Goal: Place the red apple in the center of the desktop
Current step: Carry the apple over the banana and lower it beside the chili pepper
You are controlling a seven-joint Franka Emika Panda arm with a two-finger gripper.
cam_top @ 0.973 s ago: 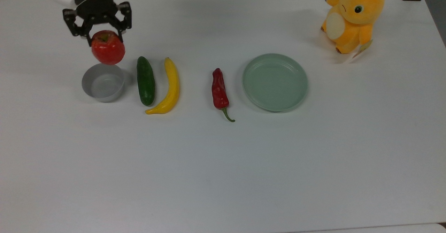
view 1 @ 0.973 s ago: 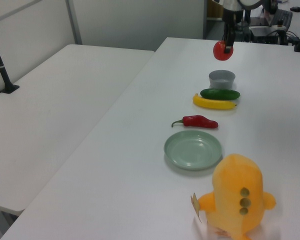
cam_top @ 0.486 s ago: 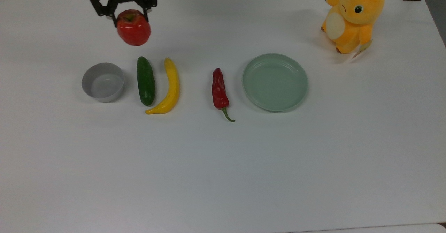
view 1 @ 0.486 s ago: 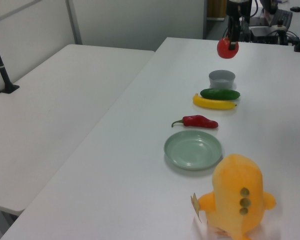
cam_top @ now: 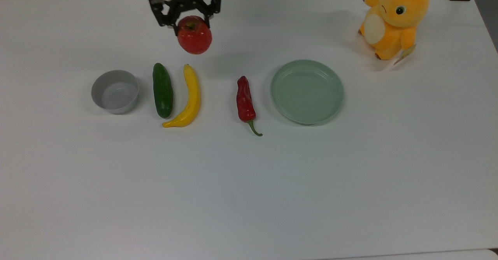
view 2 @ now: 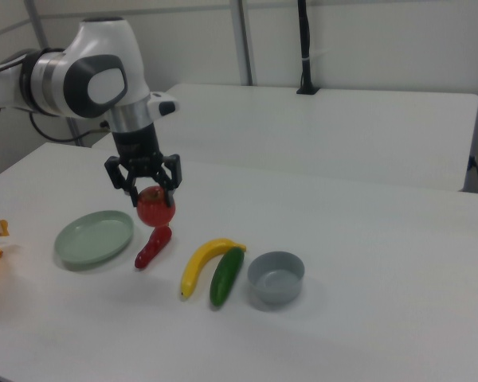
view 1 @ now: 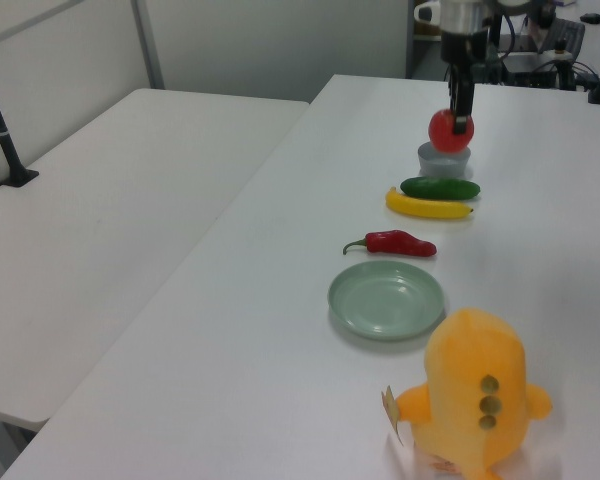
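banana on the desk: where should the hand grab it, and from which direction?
Judging from the pictures, grip the banana at its thick middle, coming straight down from above. It lies flat on the desktop, so the fingers should close across its narrow width, along the top view's left-right line. The cucumber lies close on the top view's left, so that finger has little room; the other side is free.

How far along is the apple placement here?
Done: the gripper is shut on the apple and holds it in the air above the desktop. In hand: the carry, with the apple hanging near the far edge in the top view, beyond the banana. Left: bringing it to the centre, lowering it and letting go.
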